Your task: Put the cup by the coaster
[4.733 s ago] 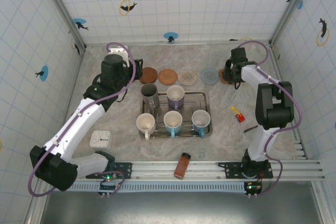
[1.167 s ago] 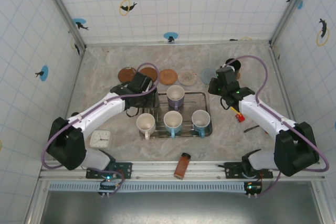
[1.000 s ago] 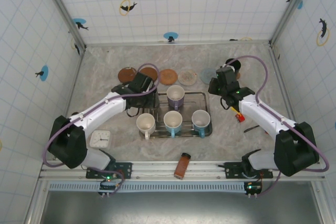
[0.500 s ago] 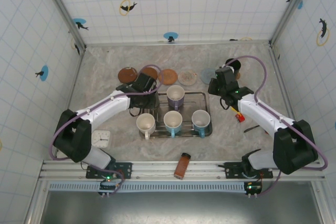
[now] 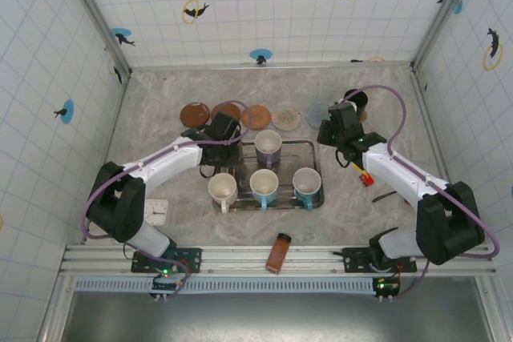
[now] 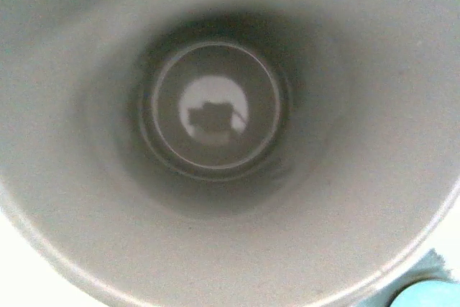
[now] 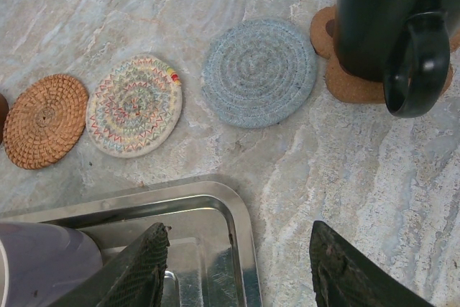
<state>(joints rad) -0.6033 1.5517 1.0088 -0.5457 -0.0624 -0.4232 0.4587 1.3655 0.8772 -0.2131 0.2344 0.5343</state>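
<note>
The inside of a grey cup point(image 6: 215, 106), seen from straight above, takes up the left wrist view. In the top view my left gripper point(image 5: 220, 140) sits over that cup at the back left corner of the steel tray point(image 5: 317, 167), shut on its rim and hiding most of it. A row of round coasters lies behind the tray: dark brown point(image 5: 195, 114), orange point(image 5: 256, 116), multicoloured point(image 7: 134, 104) and blue-grey point(image 7: 259, 71). My right gripper point(image 7: 241, 264) hangs open over the tray's back right corner, holding nothing.
The tray also holds a purple mug point(image 5: 268, 146), a white mug point(image 5: 223, 190) and two blue mugs point(image 5: 264, 186). A black mug point(image 7: 392, 30) stands on a cork coaster at the back right. A small clock point(image 5: 155, 210), a brown bottle point(image 5: 279, 252) and a red-yellow toy point(image 5: 365, 175) lie around the tray.
My left gripper has closed on the grey cup and the arm has edged slightly right. The right arm has risen and moved sideways, and its gripper has opened.
</note>
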